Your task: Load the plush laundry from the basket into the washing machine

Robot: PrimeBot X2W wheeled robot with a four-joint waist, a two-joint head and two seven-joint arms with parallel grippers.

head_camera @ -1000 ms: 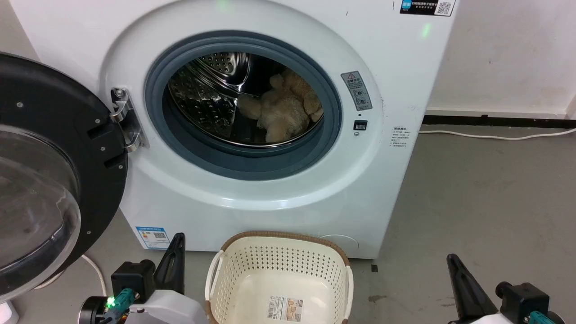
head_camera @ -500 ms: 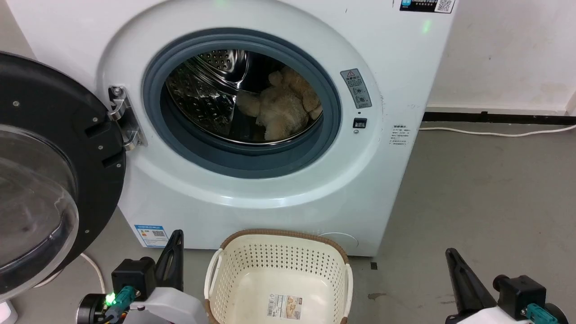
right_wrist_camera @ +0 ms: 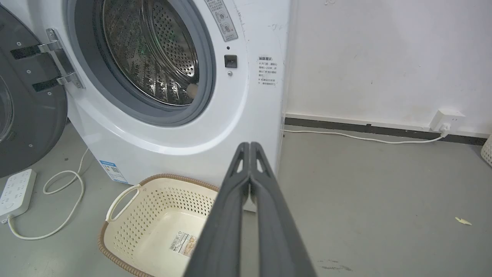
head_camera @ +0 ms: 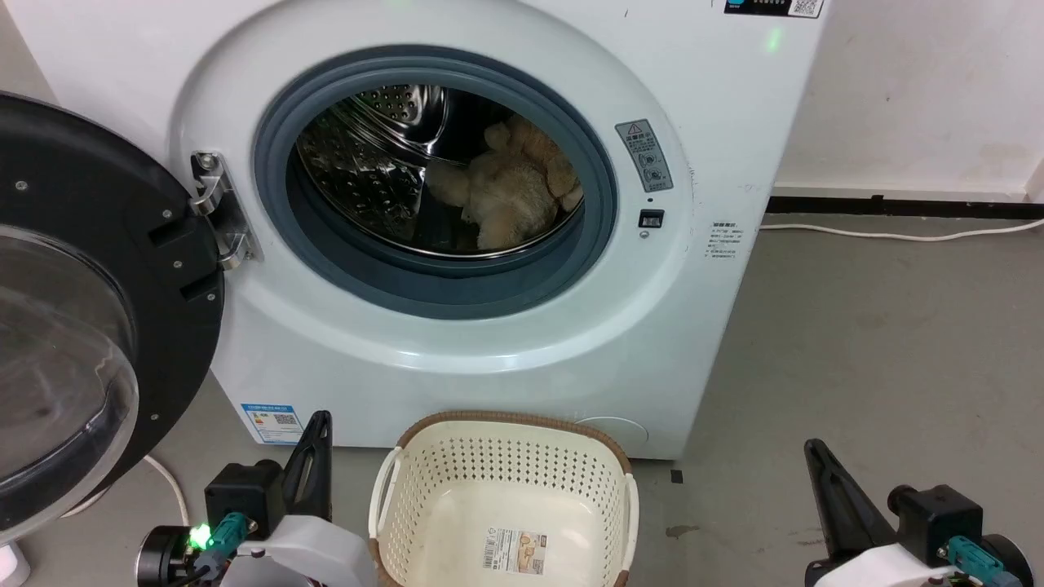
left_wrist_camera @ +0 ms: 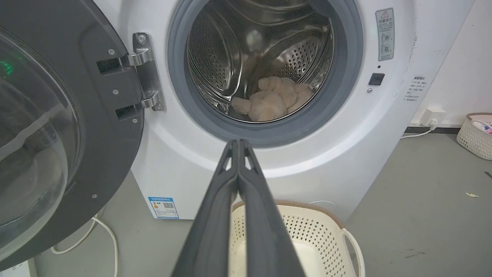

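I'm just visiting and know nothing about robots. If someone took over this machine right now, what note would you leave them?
Left pincer: shut, holding nothing.
Right pincer: shut, holding nothing.
Plush toy: lying inside the drum of the washing machine.
Basket: on the floor before the washer, no laundry seen in it.
Round door: standing open.
Done: loading.
Left: nothing to load; perhaps shutting the door.

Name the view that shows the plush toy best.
The head view: it looks down into the drum, showing most of the plush laundry. The left wrist view shows it partly cut by the door seal. The right wrist view catches at most a beige sliver.
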